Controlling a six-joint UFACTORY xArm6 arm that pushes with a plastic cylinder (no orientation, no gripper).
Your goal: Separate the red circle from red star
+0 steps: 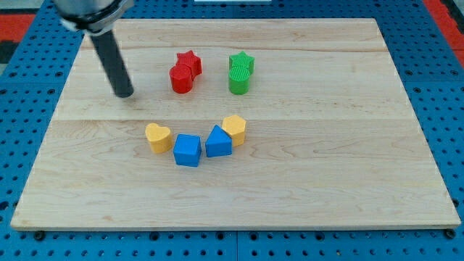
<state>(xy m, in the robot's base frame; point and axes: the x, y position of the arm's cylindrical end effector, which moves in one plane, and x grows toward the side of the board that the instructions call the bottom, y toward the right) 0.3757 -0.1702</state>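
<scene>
wooden worktop point(326, 181) seen from above. my tip point(127, 94) sitting on bare wood toward view's left, touching nothing; no hand on this rod, so nothing spreading or pinching. red circle point(180, 79) lying to tip's right, near, pressing against red star point(191, 63), which is sitting up-right behind it. pair's axis running diagonally; circle nearer tip.

blocks — red pair point(185, 71), green pair point(240, 72), two blue, two yellow.
</scene>
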